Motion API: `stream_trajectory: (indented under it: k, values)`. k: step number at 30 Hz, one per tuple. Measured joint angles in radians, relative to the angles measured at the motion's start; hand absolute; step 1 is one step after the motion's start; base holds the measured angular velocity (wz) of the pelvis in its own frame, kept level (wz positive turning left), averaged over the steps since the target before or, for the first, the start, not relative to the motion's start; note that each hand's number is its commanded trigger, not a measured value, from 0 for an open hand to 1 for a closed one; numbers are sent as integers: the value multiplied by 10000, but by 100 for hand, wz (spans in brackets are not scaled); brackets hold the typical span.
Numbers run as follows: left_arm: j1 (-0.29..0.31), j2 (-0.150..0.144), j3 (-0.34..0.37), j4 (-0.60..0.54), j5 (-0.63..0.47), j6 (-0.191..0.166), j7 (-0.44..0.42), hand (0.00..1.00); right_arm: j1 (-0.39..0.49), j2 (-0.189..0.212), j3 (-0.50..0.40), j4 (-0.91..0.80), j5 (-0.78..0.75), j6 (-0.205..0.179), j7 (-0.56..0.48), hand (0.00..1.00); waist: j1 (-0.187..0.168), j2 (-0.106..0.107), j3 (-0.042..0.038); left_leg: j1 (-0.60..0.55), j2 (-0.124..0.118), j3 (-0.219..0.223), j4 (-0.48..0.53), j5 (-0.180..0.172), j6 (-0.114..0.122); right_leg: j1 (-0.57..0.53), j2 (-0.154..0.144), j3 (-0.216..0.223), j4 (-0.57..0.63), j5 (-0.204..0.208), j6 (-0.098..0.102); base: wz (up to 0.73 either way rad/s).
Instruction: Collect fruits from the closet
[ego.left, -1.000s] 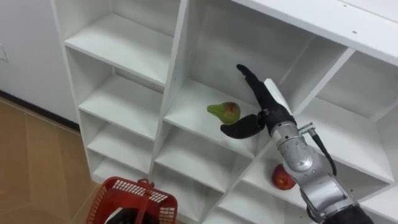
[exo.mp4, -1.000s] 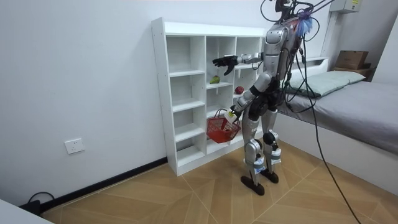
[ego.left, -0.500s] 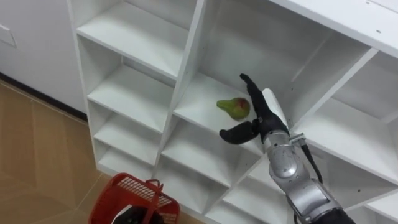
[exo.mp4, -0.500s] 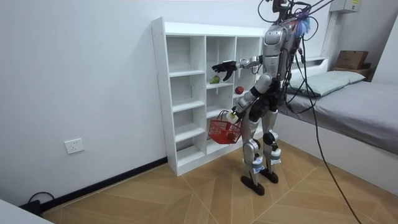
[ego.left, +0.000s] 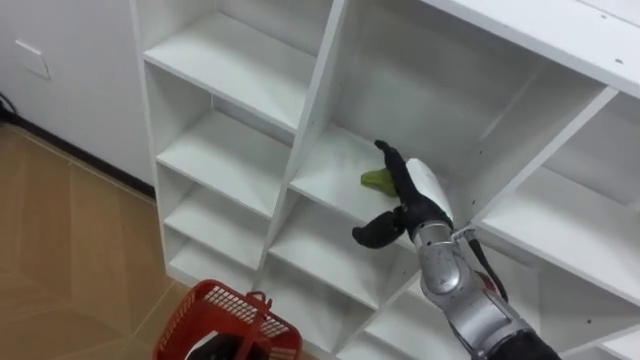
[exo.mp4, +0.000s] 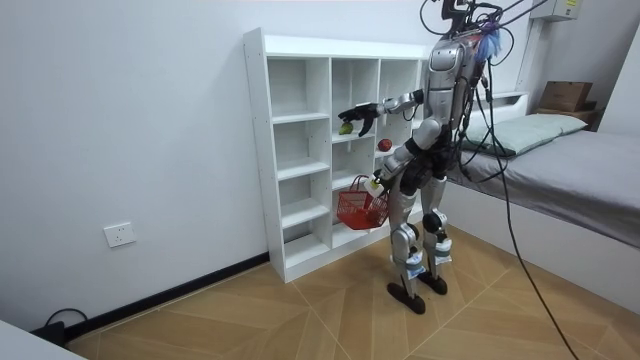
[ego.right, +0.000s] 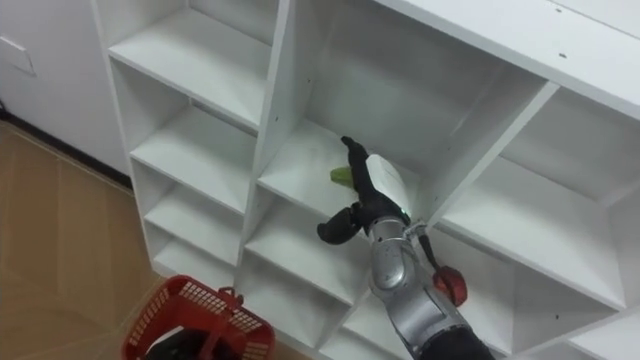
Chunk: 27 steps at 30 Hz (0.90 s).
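Fruit at hand: a green pear (ego.left: 373, 180), smooth-skinned, lay on its side on a middle shelf of the white wooden closet (ego.left: 215, 150), in from that shelf's front edge and half hidden by the hand.
Right hand: the right hand (ego.left: 405, 200) was inside the same cell. Its fingers (ego.left: 385, 155) were straight and released over the pear, with the thumb spread low toward the shelf's front edge. Nothing was clasped, and contact with the fruit could not be told.
Left hand: in the room view the left hand (exo.mp4: 373, 185) was low at the robot's side, clenched on the handle of a red plastic basket (ego.left: 200, 300) that hung from it.
Other fruit: a round red apple (ego.right: 449, 287) sat in a lower cell of the column to the right.
Weight: the pear was probably light, an easy one-handed lift.
Surface: likely firm but waxy, so it could slide or roll along the shelf if nudged before the fingers closed.
Fragility: it likely bruises under a hard squeeze, so moderate pressure seemed right.
Where to hold: round the broad belly, fingers over the top and thumb beneath, not at the narrow neck.
Risk: a push could send the fruit toward the cell's back wall.
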Motion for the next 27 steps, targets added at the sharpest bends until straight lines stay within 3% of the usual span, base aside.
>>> stream_trajectory:
  k: [16,27]
  values:
    - [65,122,48,-29,-7,57,-246,100,0,-171,-142,175,-447,-10,-351,0,-58,0,32,309,1,-29,-41,-6,3,300,-7,19,-1,-1,1,0]
    - [413,185,473,-300,-92,-48,-373,100,4,-476,-915,-580,-243,-118,-541,0,-187,-226,-45,319,-3,6,47,-8,7,345,-9,39,10,0,0,-1]
